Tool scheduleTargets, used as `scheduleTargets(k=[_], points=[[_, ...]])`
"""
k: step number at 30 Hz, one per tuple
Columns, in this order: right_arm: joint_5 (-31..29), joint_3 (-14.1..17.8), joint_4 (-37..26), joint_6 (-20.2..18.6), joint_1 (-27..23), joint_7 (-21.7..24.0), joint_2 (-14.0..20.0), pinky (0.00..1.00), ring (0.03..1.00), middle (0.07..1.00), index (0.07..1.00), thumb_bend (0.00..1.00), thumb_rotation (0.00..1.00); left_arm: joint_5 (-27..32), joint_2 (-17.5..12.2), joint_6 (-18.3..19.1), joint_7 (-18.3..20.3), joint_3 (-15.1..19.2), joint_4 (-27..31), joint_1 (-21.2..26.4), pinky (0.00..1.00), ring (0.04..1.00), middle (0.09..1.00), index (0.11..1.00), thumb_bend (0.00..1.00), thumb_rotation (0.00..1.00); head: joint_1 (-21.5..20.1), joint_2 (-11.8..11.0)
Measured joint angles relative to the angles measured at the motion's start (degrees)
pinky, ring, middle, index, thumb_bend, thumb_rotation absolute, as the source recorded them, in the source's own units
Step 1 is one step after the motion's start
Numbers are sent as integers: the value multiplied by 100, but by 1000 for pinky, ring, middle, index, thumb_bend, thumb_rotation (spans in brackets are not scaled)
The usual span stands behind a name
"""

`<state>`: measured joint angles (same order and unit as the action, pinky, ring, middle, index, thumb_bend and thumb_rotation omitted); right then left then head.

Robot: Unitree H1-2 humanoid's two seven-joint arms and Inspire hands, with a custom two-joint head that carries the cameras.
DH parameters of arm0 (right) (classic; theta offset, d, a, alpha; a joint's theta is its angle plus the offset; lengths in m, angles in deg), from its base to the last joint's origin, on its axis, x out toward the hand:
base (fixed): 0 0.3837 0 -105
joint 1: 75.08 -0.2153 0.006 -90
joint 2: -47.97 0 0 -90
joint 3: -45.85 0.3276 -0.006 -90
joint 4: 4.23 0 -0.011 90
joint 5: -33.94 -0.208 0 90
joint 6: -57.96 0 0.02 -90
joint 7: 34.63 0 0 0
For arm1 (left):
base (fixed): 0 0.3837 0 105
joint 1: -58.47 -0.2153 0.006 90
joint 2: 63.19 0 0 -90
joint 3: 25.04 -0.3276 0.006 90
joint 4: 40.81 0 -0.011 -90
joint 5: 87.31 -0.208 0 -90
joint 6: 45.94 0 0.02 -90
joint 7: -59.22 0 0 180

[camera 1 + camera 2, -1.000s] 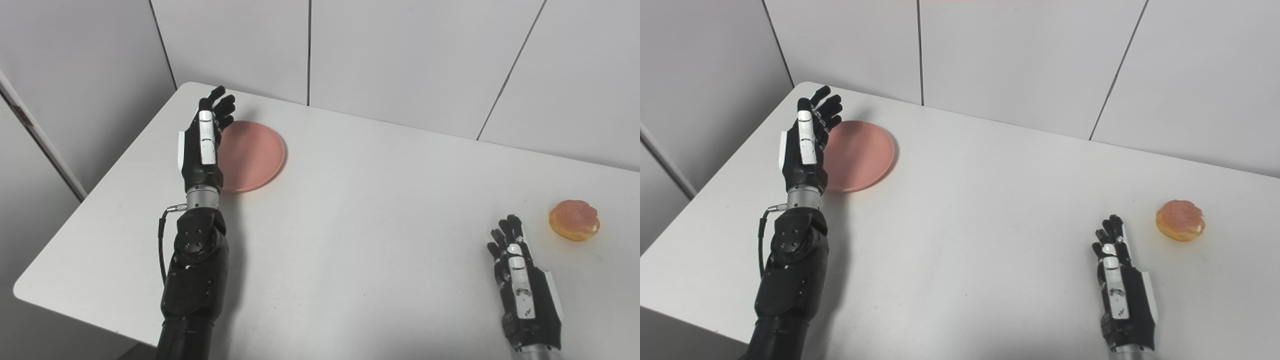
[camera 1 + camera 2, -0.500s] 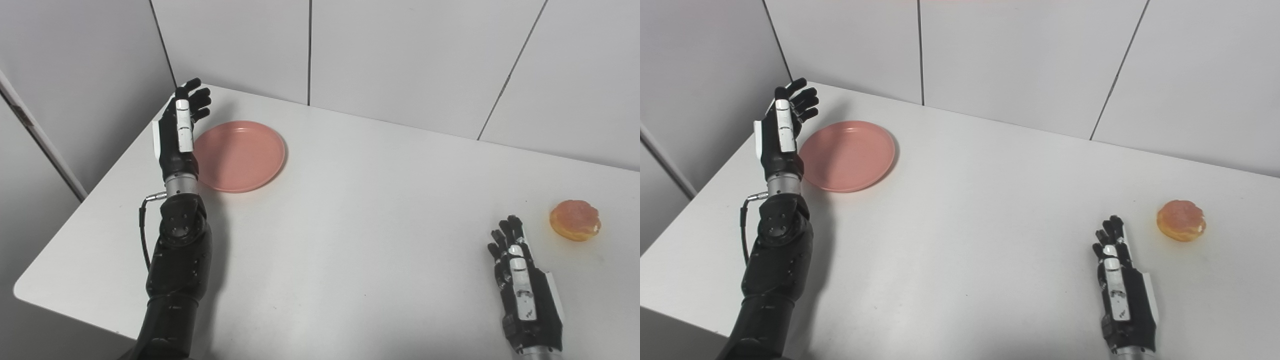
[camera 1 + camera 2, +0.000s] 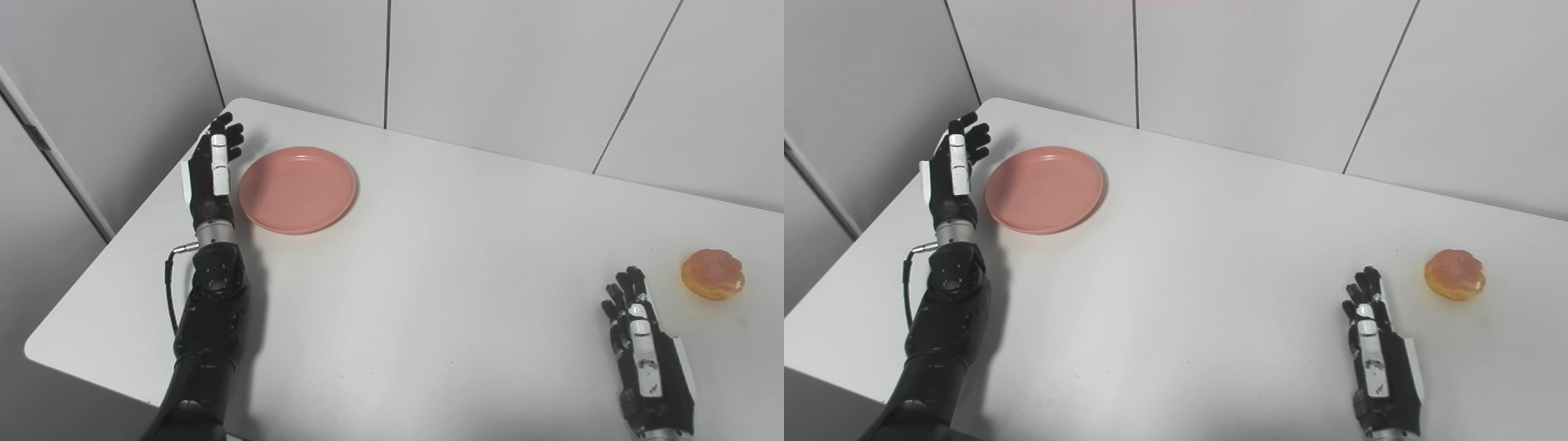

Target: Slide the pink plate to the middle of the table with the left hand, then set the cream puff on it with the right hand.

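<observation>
Pink plate [image 3: 297,188] sits beside left robot hand [image 3: 211,174], unobstructed.

White table [image 3: 429,257]; pink plate [image 3: 297,188] far-left; cream puff [image 3: 713,274] right.

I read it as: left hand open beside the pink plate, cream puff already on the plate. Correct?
Not quite. The cream puff lies on the bare table far right, near the right hand, as the left eye view shows. The left hand is open beside the pink plate.
</observation>
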<state>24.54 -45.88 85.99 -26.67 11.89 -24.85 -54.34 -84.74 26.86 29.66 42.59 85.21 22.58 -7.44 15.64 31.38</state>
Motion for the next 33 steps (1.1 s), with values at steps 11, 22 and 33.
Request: scheduleTargets(k=[11, 22, 33], points=[[-4, -7, -7, 3, 3, 49, 6, 1000, 1000, 1000, 1000, 538, 854, 227, -60, 117, 113, -5, -376, 72, 872, 831, 805, 797, 713, 1000, -17, 26], [39, -1, -39, 3, 29, 45, 5, 1000, 1000, 1000, 1000, 545, 855, 215, -219, 110, 324, -206, -611, 128, 913, 875, 832, 791, 659, 1000, -18, 53], [91, 11, -40, 3, 31, 45, -1, 1000, 1000, 1000, 1000, 558, 858, 356, -234, 36, 636, -339, -685, 178, 893, 874, 844, 823, 726, 1000, -44, 105]])
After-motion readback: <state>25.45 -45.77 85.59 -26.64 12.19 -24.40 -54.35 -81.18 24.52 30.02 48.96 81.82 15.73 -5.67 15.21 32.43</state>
